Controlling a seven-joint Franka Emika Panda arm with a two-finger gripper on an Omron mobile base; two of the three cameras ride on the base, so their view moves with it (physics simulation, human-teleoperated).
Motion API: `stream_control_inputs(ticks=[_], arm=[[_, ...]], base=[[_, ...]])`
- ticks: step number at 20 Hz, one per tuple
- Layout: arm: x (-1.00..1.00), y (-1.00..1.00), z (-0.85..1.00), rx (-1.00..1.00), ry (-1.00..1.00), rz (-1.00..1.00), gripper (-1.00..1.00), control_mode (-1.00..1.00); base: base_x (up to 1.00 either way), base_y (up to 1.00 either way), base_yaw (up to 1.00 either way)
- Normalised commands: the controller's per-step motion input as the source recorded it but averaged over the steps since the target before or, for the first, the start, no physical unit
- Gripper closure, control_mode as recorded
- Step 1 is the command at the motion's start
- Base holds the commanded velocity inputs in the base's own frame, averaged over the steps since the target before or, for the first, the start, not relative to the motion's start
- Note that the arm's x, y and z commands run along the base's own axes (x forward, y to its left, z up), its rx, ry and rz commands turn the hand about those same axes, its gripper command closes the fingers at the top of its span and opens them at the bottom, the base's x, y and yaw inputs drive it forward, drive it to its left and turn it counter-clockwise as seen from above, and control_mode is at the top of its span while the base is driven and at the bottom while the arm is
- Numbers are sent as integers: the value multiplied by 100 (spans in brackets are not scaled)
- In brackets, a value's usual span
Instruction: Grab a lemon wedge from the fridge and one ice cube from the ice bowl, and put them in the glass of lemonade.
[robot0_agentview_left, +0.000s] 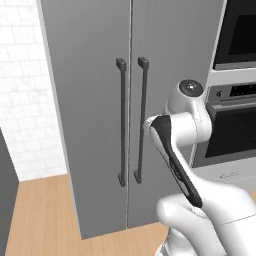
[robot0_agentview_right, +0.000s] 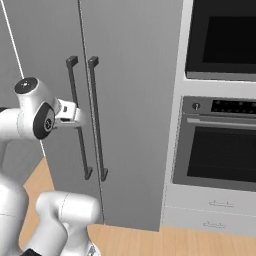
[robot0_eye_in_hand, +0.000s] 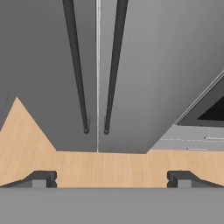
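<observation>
The fridge stands straight ahead, a tall grey cabinet with both doors closed. Its two dark bar handles run side by side along the seam between the doors. My gripper is open, its fingertips far apart with nothing between them, held a short way in front of the doors and pointing at the handles' lower ends. In the right base view the hand sits just left of the handles. The lemon wedge, ice bowl and glass of lemonade are out of view.
A black built-in oven with white drawers below stands right of the fridge. A second dark oven window sits above it. A white tiled wall is left of the fridge, over wooden floor.
</observation>
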Motion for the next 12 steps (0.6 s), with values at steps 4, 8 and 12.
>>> stream_control_inputs(ticks=[4,8,12], arm=[[27,0,-16,-6,-2,0,-100,-100],[24,0,-15,-4,-2,0,-100,-100],[23,0,-10,-3,-5,0,-100,-100]], base=[[0,0,0],[0,0,0],[0,0,0]])
